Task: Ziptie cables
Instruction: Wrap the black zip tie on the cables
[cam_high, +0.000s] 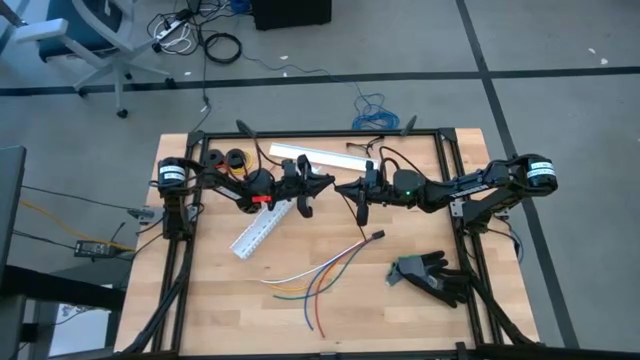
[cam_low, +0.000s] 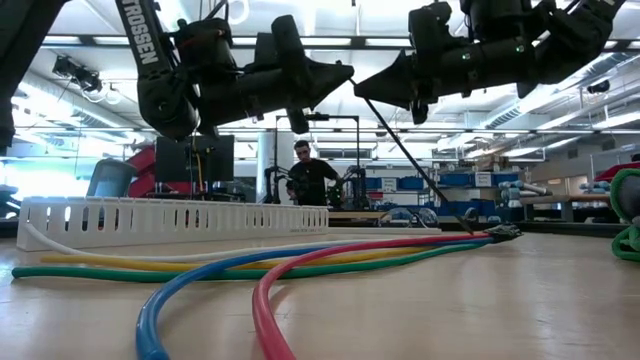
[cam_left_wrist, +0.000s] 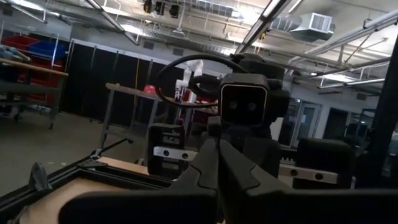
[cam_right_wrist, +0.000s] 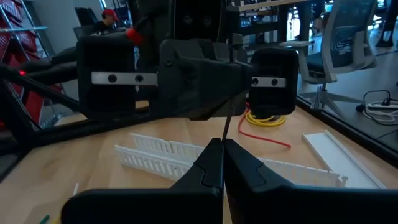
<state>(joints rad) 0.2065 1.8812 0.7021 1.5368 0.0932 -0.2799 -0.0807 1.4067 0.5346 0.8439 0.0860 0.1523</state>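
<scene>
- The right gripper (cam_high: 340, 188) is closed on the ziptie (cam_low: 420, 170), which hangs slanted down to the cables (cam_high: 315, 275).
- The left gripper (cam_high: 328, 181) is closed on the ziptie too, tip to tip with the right one, high above the table (cam_high: 200, 310).
- The cables lie fanned on bare wood, between the white duct (cam_high: 262, 230) and the black glove (cam_high: 432, 275).
- Where the ziptie meets the cable ends is hard to see.

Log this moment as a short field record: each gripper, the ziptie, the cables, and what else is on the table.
left gripper: shut on the ziptie, raised above mid-table, tip facing the right gripper
right gripper: shut on the ziptie, raised, tip close to the left gripper's
ziptie: hangs from both grippers, slanting down toward the cables' joined end
cables: lie on the table, not yet tied, loose ends fanned out
slotted duct: white, flat on the table under the left arm
black glove: on the table's right side
</scene>
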